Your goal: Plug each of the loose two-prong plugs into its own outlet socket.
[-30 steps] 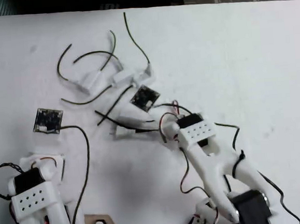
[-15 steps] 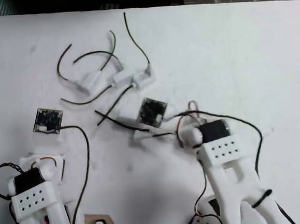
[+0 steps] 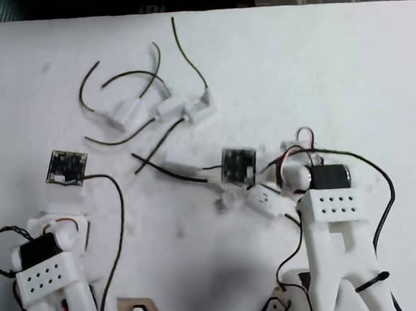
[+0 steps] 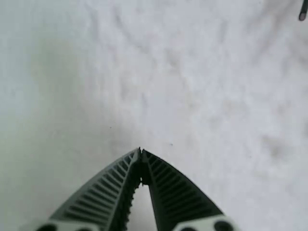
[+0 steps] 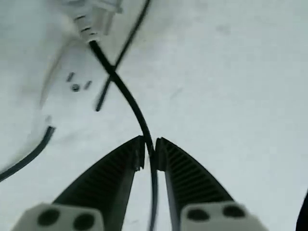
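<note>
My right gripper (image 3: 249,195) (image 5: 150,150) is shut on a thin black cable (image 5: 122,91) low over the table's middle. That cable leads to a white plug (image 5: 98,14) (image 3: 183,162). A black square camera board sits right above this gripper. A second black square camera board sits at the left with its own cable. Three more white plugs (image 3: 167,108) with black leads lie in a cluster farther back. My left gripper (image 4: 141,155) (image 3: 62,219) is shut with nothing in it, over bare white table at the near left.
A white block with small slots (image 5: 77,84) lies under the cable in the right wrist view. Loose black leads (image 3: 185,53) curl across the back of the table (image 3: 345,65). The right half of the table has free room.
The right arm has swung right and toward the near edge, dragging the cable with it. The left arm has stayed still.
</note>
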`<state>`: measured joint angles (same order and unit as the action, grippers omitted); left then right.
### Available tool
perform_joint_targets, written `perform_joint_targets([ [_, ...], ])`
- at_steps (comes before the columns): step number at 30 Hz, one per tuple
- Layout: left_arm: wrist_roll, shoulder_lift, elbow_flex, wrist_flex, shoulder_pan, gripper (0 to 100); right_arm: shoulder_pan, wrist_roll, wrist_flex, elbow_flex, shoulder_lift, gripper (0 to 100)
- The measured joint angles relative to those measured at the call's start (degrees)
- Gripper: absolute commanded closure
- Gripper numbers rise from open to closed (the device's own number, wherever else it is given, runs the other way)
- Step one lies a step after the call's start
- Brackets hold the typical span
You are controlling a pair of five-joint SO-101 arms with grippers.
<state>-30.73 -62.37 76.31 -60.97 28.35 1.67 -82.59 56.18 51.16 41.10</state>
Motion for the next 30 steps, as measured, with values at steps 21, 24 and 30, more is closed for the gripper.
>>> perform_joint_targets([
  [21, 0.0, 0.0, 0.0, 0.0, 0.0, 98, 16.2, 86.4, 11.6, 2.0, 0.1, 68.3],
  [24, 0.0, 0.0, 0.0, 0.0, 0.0, 98, 20.4, 96.0, 7.3, 5.5, 0.1, 68.3],
  [30, 0.0, 0.0, 0.0, 0.0, 0.0, 98, 24.0, 101.8, -5.8, 13.9, 0.1, 68.3],
])
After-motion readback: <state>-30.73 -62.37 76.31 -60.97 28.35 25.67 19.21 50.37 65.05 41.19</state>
